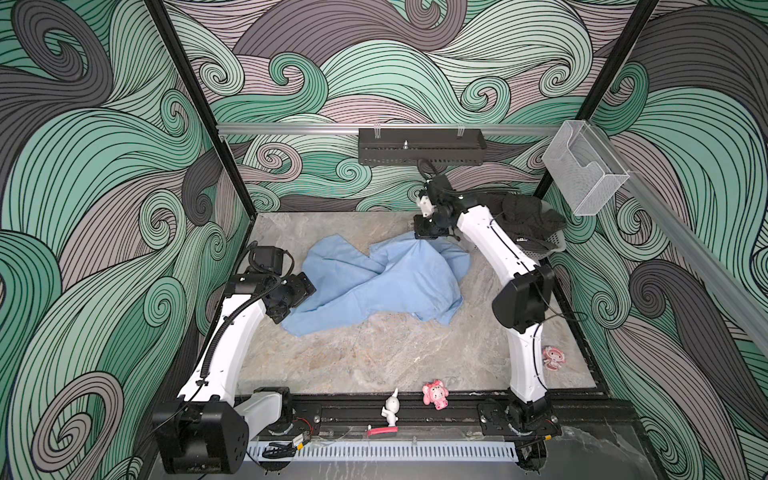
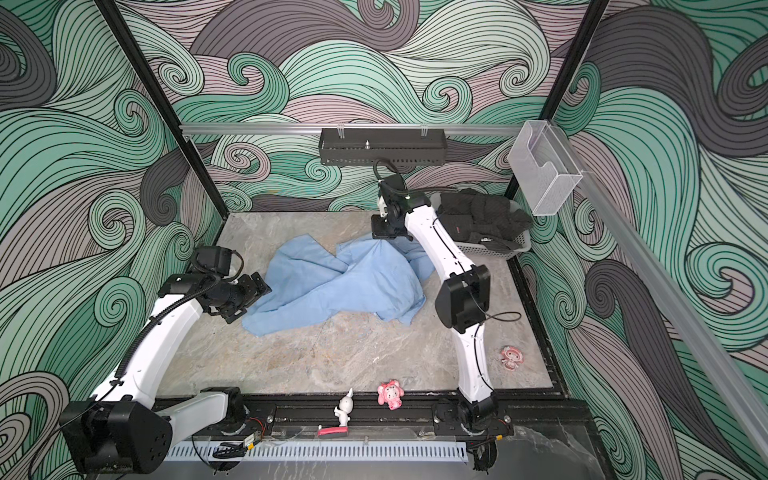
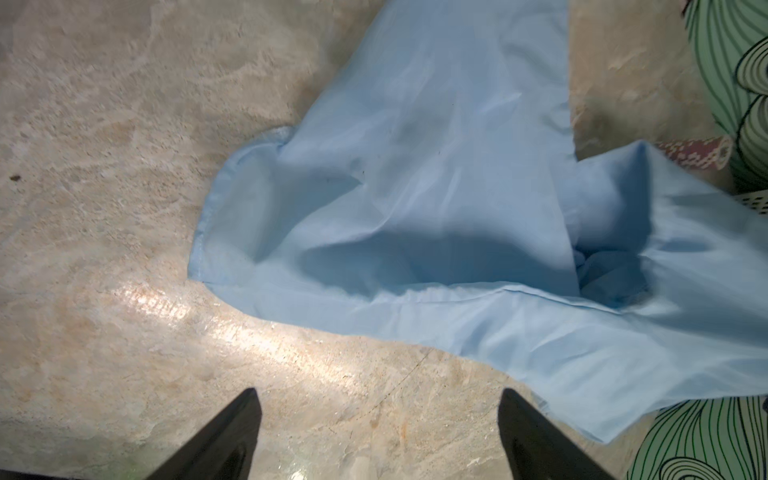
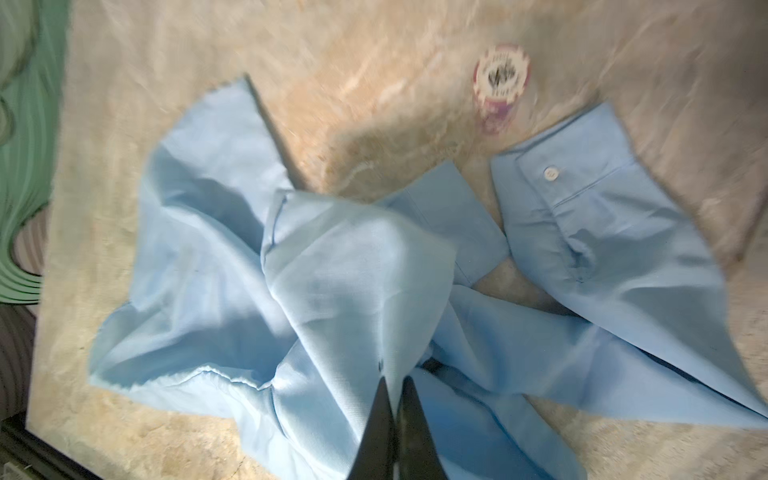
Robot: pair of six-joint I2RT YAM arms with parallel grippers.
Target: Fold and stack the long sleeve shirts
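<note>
Close by right gripper (image 4: 395, 382), tight on blue shirt (image 1: 382, 282), basket (image 2: 478, 248) of dark clothes (image 2: 478, 216); left gripper (image 3: 378, 399) agape.

Green-and-grey swirl walls (image 1: 104, 166) enclose a marbled tabletop (image 1: 374, 353); a black tray (image 1: 422, 146) hangs beyond the right claw (image 1: 417, 237).

The marbled beige-grey table (image 1: 374, 357) carries a crumpled light-blue shirt (image 1: 374, 282) spread across its far middle, a pale basket (image 2: 478, 249) in the far right corner, and a small pink figure (image 1: 552, 357) lying near right.
</note>
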